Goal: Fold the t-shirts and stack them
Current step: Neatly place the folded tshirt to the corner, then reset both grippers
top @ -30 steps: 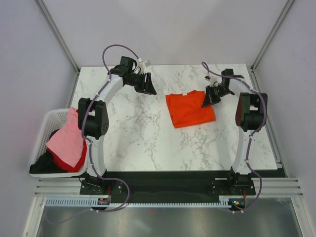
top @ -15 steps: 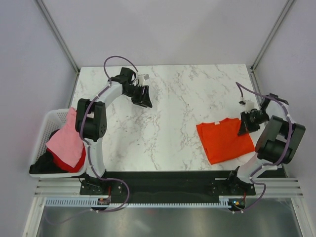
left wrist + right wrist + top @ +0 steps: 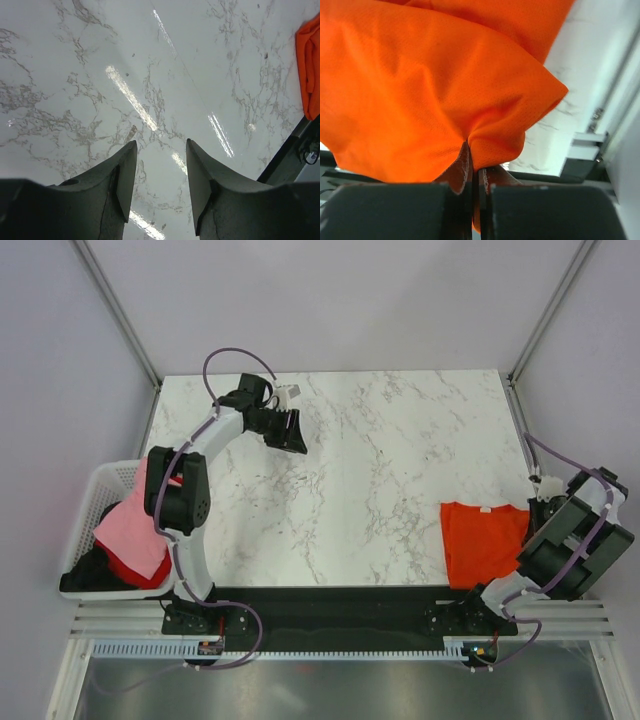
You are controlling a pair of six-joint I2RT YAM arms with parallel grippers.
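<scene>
The folded orange t-shirt (image 3: 483, 543) lies at the near right corner of the table; it fills the right wrist view (image 3: 420, 85) and its edge shows far right in the left wrist view (image 3: 309, 70). My right gripper (image 3: 472, 160) is shut on a pinch of the orange cloth, at the shirt's right edge in the top view (image 3: 540, 530). My left gripper (image 3: 290, 432) is open and empty over the far left of the table, and its jaws stand apart over bare marble in the left wrist view (image 3: 161, 175). Pink (image 3: 135, 525), red (image 3: 140, 570) and black (image 3: 85, 575) t-shirts lie in the basket.
A white lattice basket (image 3: 95, 495) sits off the table's left edge. The marble table (image 3: 370, 460) ends at a black strip (image 3: 340, 602) along the near side. Frame posts stand at the far corners.
My right gripper has dragged the orange t-shirt from the far middle right of the table to the near right corner. My left gripper has barely moved.
</scene>
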